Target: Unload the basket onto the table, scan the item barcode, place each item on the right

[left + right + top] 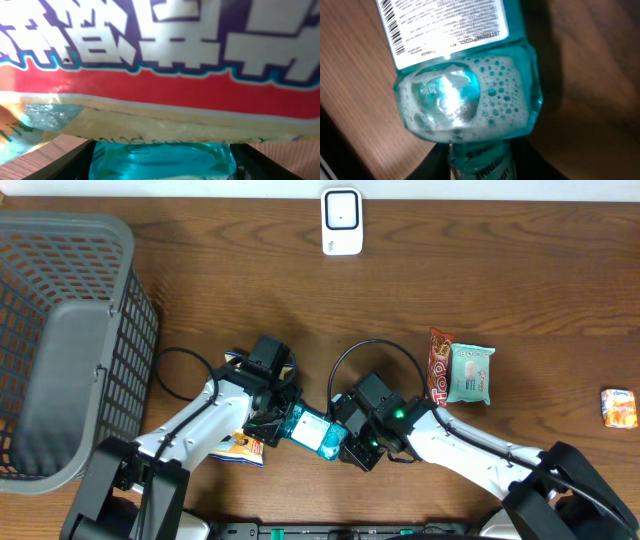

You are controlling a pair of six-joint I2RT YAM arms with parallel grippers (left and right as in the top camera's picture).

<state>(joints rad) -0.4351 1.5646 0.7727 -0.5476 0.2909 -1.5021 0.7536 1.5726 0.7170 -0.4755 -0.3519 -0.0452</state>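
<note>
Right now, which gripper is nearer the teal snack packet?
Right. The right gripper sits just left of the teal packet and closer to the robot. The left gripper is farther left, on the other side of the blue bottle.

The left arm and right arm have white links with black joints and black fingers. A thin black cable loops behind each set of fingers. Just behind the right fingers glows a green light.
</note>
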